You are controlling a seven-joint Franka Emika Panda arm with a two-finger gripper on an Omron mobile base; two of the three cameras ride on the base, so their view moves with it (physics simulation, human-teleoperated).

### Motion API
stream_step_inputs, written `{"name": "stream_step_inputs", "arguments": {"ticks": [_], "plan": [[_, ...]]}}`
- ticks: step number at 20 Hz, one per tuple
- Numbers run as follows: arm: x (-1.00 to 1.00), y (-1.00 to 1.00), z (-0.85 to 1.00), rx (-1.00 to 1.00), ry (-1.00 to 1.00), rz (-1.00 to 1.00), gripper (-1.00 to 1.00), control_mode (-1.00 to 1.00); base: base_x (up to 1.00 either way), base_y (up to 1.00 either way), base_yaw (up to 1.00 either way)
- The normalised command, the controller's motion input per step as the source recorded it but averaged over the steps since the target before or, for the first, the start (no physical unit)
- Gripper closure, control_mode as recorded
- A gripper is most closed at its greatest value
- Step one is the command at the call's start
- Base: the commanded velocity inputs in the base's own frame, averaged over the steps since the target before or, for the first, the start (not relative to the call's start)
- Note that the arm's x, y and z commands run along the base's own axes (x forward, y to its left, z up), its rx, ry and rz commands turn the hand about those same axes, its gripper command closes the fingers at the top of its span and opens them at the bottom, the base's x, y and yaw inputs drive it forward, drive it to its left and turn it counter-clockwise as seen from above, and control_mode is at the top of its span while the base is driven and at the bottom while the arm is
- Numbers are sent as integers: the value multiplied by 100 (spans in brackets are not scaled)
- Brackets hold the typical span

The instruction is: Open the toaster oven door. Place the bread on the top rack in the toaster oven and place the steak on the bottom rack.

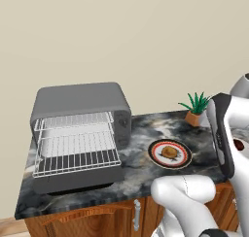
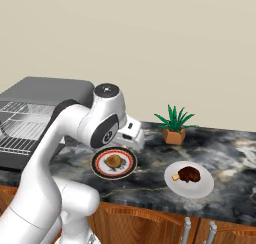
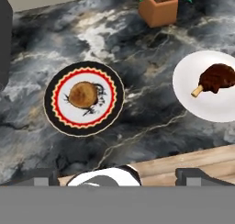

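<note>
The grey toaster oven [image 1: 80, 97] stands at the counter's left end. Its door [image 1: 78, 181] is folded down in front. Inside are the top rack [image 1: 73, 120] and the bottom rack [image 1: 78, 156], the lower one drawn out over the door. The golden-brown bread [image 3: 83, 93] lies on a red-and-black rimmed plate [image 3: 56, 120] right of the oven. The dark steak [image 3: 218, 77] rests on a white plate [image 3: 202, 106] further right. My gripper [image 3: 121, 176] hovers open above the counter's front edge, nearer the bread [image 2: 114, 161], with nothing between its fingertips [image 3: 46, 177].
A small potted plant [image 2: 173, 125] stands at the back of the dark marble counter [image 2: 235, 153], behind the two plates. Wooden cabinet doors with metal handles [image 2: 186, 228] run below the counter. A plain wall closes the back.
</note>
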Motion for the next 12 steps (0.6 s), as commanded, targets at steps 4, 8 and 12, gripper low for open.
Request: {"name": "stream_step_inputs", "arguments": {"ticks": [4, 8, 12], "plan": [[0, -37, -3, 0, 2, -29, -100, -100, 0, 0, 0], [0, -47, -11, 1, 6, -27, -100, -100, 0, 0, 0], [0, -56, -22, 0, 7, -25, -100, -100, 0, 0, 0]]}}
